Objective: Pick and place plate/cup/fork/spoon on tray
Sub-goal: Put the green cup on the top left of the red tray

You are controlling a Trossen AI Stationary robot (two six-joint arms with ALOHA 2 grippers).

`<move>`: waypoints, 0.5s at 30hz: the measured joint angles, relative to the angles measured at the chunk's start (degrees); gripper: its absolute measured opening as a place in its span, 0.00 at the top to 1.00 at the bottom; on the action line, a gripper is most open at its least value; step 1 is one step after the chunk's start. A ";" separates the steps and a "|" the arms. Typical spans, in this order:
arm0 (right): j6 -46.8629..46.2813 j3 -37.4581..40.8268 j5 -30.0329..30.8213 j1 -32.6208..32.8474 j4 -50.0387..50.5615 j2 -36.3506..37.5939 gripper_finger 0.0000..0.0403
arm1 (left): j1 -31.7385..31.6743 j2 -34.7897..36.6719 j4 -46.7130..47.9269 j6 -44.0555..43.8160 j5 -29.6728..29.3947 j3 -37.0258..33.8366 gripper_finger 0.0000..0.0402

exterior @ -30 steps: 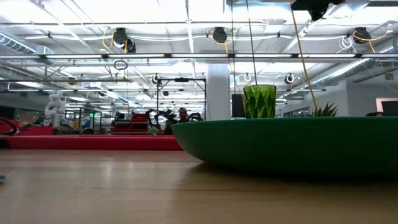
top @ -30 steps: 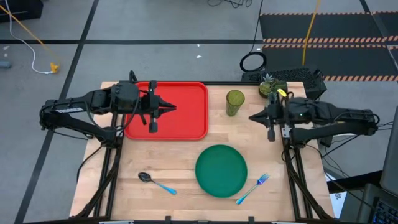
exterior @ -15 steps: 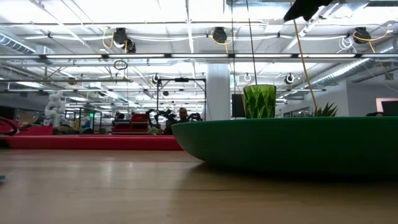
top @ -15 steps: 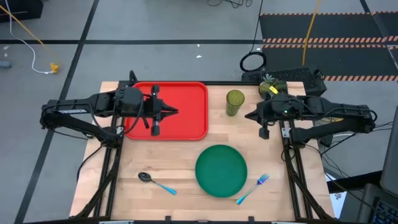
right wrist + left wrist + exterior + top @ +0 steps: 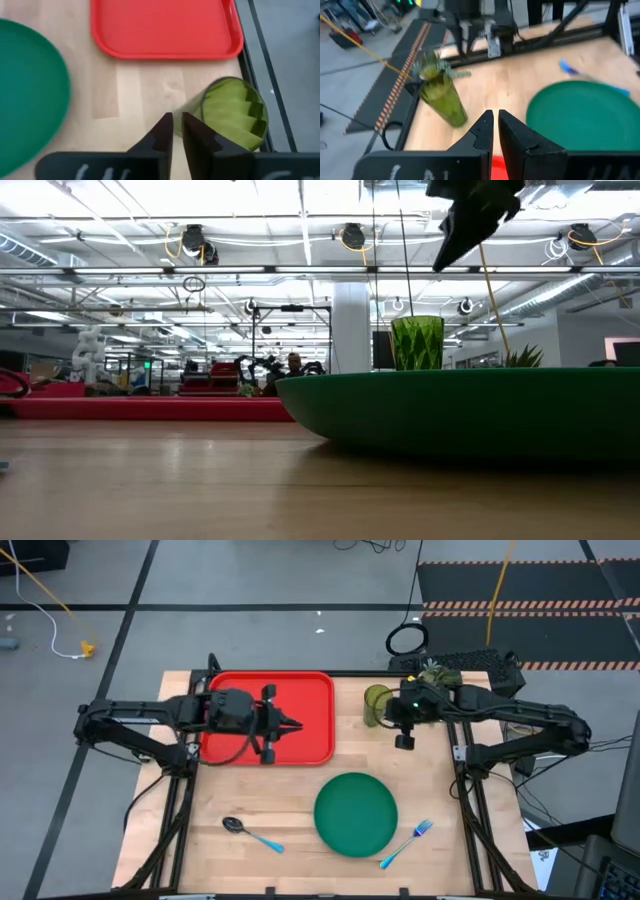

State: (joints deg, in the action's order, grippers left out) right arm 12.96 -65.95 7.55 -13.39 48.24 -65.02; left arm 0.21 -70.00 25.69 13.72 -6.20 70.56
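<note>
Right pincer [image 5: 173, 131] nearly clenched, empty, just beside upright cup [image 5: 377, 706], mouth upward.

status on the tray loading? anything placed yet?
Done: nothing; the tray carries no tableware. In hand: the right gripper is at the cup, fingers nearly shut, no grip visible; the left gripper hangs shut over the tray. Left: cup, plate, fork and spoon, all on the table.
</note>
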 joint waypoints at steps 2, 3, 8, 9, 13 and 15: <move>1.17 -0.02 0.00 -1.60 -0.30 -1.56 0.87 | 0.00 -1.59 -0.51 0.53 0.00 -0.14 0.92; 1.67 -0.02 0.00 -2.49 -0.28 -2.21 0.84 | 0.00 -2.27 -2.00 0.88 0.00 0.08 0.92; 4.52 -0.03 -0.02 -5.60 -1.87 -5.93 0.73 | 0.00 -4.41 -4.33 3.67 -0.04 0.13 0.92; 4.96 0.00 -0.04 -5.87 -2.32 -6.66 0.71 | -0.01 -4.46 -3.37 3.95 0.00 0.01 0.92; 6.45 -0.02 -0.11 -7.10 -3.04 -8.95 0.65 | -0.09 -5.13 -4.31 4.17 -0.02 0.05 0.92; 6.87 -0.02 -0.11 -7.66 -3.69 -9.95 0.63 | -0.13 -5.19 -3.76 4.19 -0.02 -0.02 0.92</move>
State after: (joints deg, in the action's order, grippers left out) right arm 19.83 -65.98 7.44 -21.05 44.55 -74.97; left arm 0.08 -75.19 21.93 17.91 -6.22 70.54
